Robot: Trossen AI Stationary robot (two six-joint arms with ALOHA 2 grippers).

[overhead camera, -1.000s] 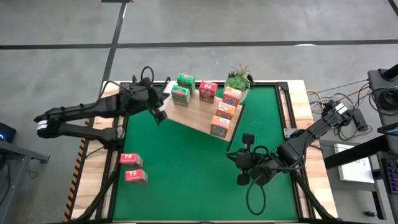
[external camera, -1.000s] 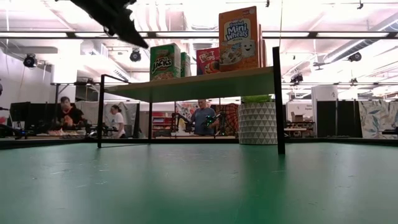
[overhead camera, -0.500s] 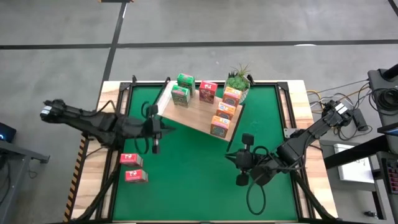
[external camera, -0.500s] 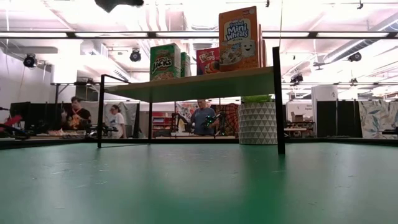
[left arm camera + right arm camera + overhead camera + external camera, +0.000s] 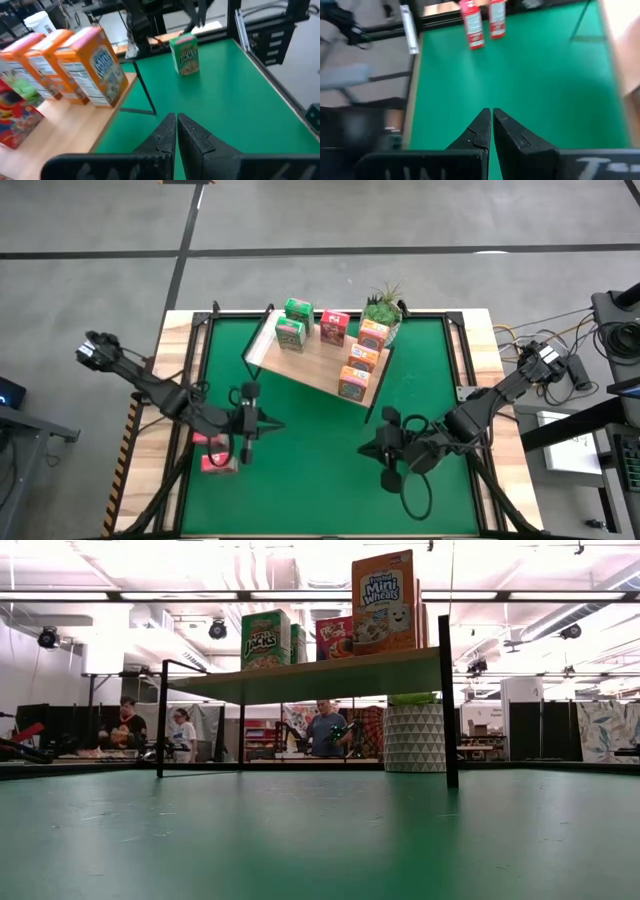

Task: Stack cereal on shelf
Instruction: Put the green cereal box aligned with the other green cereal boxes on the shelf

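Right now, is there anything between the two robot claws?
No. In the high view, only bare green mat lies between the left gripper and the right gripper. Both are shut.

Both arms are built of slim, matte black segments joined by chunkier rounded joints. The left arm ends in a black claw [image 5: 245, 423] with knobby housings, and a small pale cap sits at its far shoulder end. The right black claw [image 5: 388, 452] trails a thin black cable that loops just beneath it. Seen close from the wrists, each claw's two fingers [image 5: 196, 138] are dark, angular, tapering wedges with faceted plastic faces [image 5: 512, 134].
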